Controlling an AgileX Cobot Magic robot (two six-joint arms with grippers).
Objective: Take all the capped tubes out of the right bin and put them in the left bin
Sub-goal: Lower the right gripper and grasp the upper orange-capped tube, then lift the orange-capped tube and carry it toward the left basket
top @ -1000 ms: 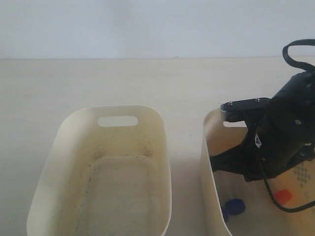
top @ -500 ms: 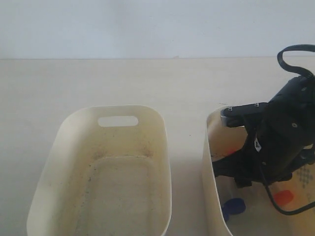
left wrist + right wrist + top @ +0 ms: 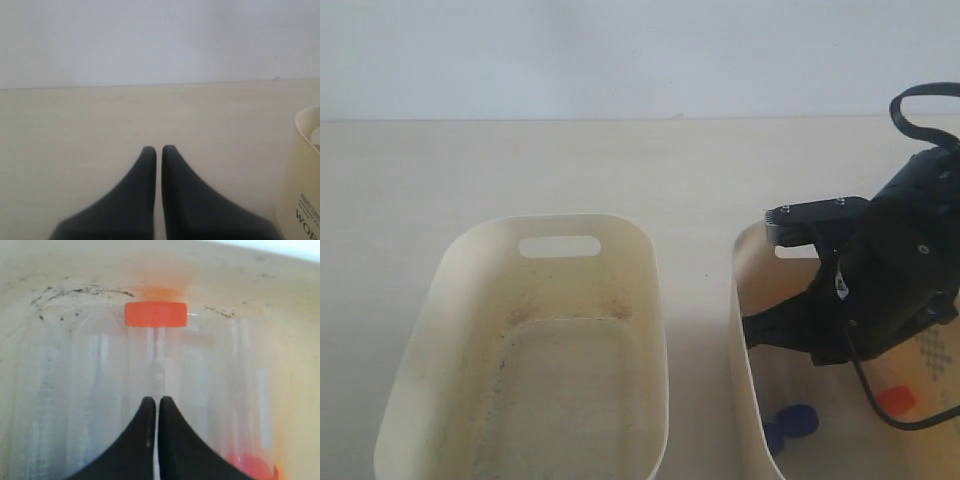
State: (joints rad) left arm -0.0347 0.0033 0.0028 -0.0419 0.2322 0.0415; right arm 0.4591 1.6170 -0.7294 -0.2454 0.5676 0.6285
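My right gripper is shut inside the right bin, low over its floor, and nothing shows between its fingers. Just ahead of its tips lies a clear tube with an orange cap near the bin wall. A second orange cap shows beside the fingers. In the exterior view the black right arm covers much of the bin; blue caps and one orange cap show below it. The left bin holds no tubes. My left gripper is shut over bare table.
The right bin's dot pattern shows on its far side wall. A cream bin wall with printed letters stands at the edge of the left wrist view. A black cable loops above the right arm.
The right arm dipped deeper into the right bin half a second ago and has risen back to about its earlier height. The left bin has not moved; the right bin has shifted slightly to the left.
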